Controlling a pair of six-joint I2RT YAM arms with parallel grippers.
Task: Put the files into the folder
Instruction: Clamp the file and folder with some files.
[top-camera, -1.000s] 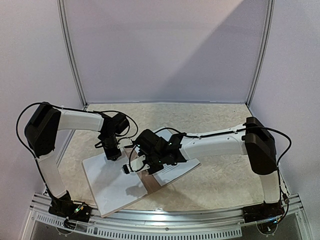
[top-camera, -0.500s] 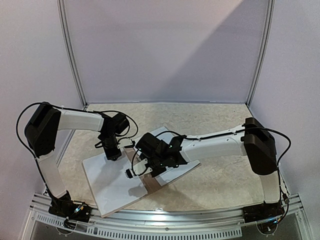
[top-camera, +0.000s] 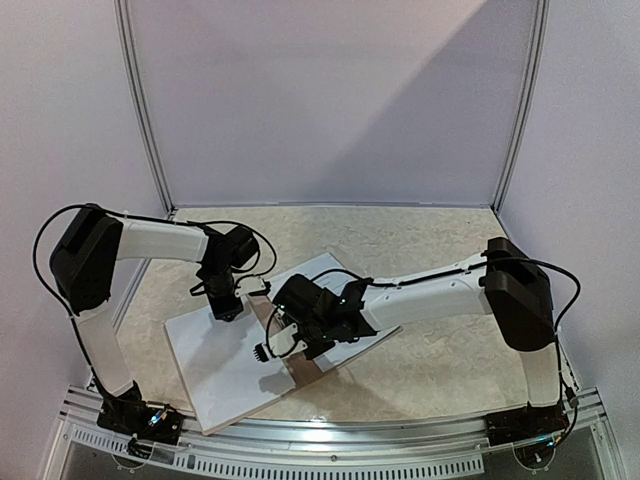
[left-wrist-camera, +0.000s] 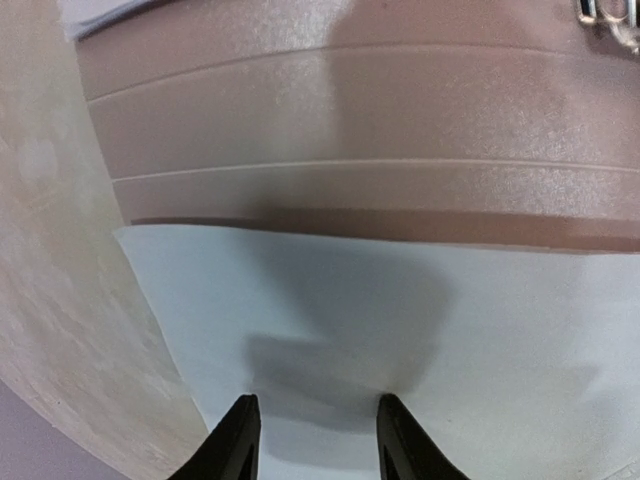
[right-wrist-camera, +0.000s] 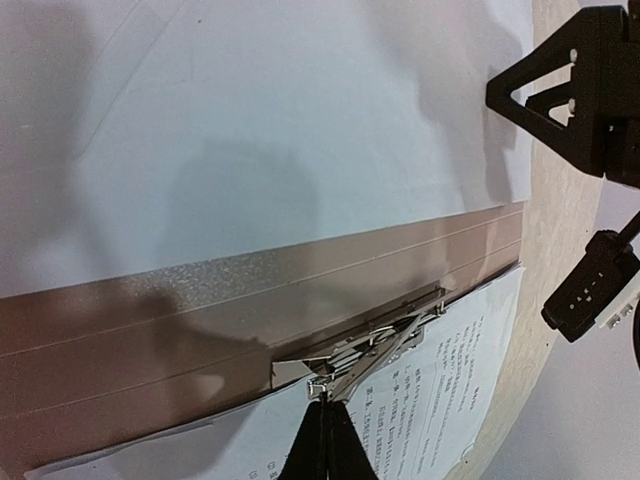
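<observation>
From above, much of the open folder (top-camera: 303, 372) is covered. Only a brown strip of its spine is seen between the files (top-camera: 215, 360), and its right half is largely hidden beneath the right arm. The folder lies at an angle on the table (top-camera: 430, 250), toward the front left. A blank sheet (left-wrist-camera: 400, 320) lies on its left half and printed sheets (right-wrist-camera: 450, 375) on its right half; how many are stacked cannot be told.

The metal clip (right-wrist-camera: 375, 345) is seen clearly only from the right wrist, at the spine's edge over the printed sheets. In the left wrist view it is cut off at the top corner.

The right gripper (right-wrist-camera: 325, 440) is clenched, its fingertips brought to a point just at the clip's near end, with nothing seen between them. Whether the clip is being pressed cannot be made out. The left gripper (left-wrist-camera: 315, 450) is held partly parted, grasping nothing, low over the blank sheet near the spine. Contact with the paper cannot be confirmed.

The folder's near corner is set close to the front rail (top-camera: 330, 432). Bare table is left to the right of the folder and behind it, up to the walls (top-camera: 330, 100).
</observation>
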